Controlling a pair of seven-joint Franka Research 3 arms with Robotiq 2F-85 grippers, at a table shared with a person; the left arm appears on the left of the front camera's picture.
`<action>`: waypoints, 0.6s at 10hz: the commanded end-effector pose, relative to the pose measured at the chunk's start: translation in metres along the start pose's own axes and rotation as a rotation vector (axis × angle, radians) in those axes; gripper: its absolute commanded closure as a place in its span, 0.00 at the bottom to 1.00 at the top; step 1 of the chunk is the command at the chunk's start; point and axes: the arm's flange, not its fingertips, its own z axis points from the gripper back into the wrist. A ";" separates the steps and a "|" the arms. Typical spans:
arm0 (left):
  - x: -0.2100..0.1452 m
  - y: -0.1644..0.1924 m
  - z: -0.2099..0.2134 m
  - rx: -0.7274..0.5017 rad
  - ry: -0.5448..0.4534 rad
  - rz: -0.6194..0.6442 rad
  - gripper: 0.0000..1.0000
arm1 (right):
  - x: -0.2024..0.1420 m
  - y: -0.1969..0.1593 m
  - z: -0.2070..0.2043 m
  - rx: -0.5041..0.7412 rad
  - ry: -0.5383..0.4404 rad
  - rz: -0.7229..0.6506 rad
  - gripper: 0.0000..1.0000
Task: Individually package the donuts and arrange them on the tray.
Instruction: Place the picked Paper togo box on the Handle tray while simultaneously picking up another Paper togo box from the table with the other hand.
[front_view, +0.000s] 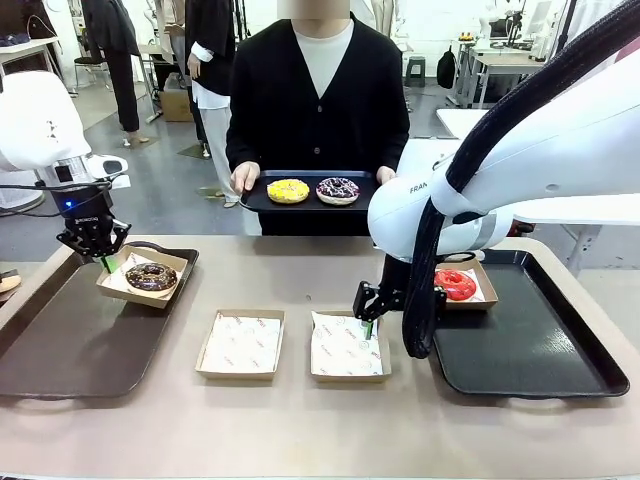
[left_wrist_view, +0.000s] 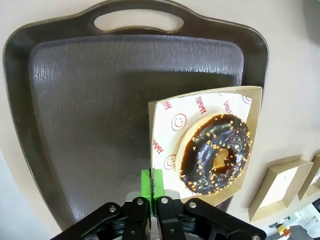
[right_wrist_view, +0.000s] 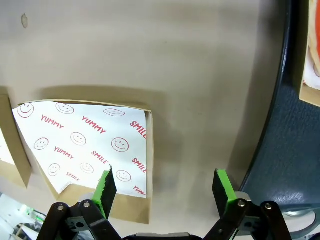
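Brown tray (front_view: 60, 350): lower left of the front view, flat on the table (front_view: 300, 430).
Chocolate donut (front_view: 151, 277): sprinkled, lying in the left box (front_view: 135, 298) on its printed liner, at the brown tray's upper right corner.
Left tool (front_view: 105, 263): narrow, green pads pressed together on the left box's corner, pinching the rim. Seen the same from the left wrist (left_wrist_view: 154, 180), with the chocolate donut (left_wrist_view: 215, 155) just to the right of the pads.
Red donut (front_view: 456, 284): glossy, in its own box at the upper left corner of the black tray (front_view: 540, 370), right of centre, partly hidden behind the right arm.
Yellow donut (front_view: 288, 190): upper middle, unboxed, on the held tray (front_view: 300, 207).
Purple donut (front_view: 337, 190): just to the right of the yellow donut, on the same held tray.
Person's hands: one on each end of the held tray, at the far side of the table.
Empty boxes: two, side by side at centre bottom, the centre-left box (front_view: 240, 345) and the centre-right box (front_view: 347, 350), both lined with white paper.
Right tool (front_view: 368, 318): wide, holding nothing, low over the upper right corner of the centre-right box. From the right wrist (right_wrist_view: 165, 187), one pad over the liner (right_wrist_view: 80, 140) and the other over bare table beside the black tray (right_wrist_view: 285, 150). Contact with the box: cannot tell.
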 end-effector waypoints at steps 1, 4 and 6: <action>0.012 -0.005 0.002 -0.010 -0.017 0.014 0.99 | 0.003 0.004 -0.003 -0.028 -0.013 -0.004 0.00; 0.016 -0.011 0.007 0.008 -0.030 0.013 0.99 | 0.005 0.005 -0.009 -0.036 0.009 0.002 0.00; 0.019 -0.013 0.008 0.014 -0.036 0.013 0.99 | 0.004 0.006 -0.008 -0.043 0.012 0.002 0.00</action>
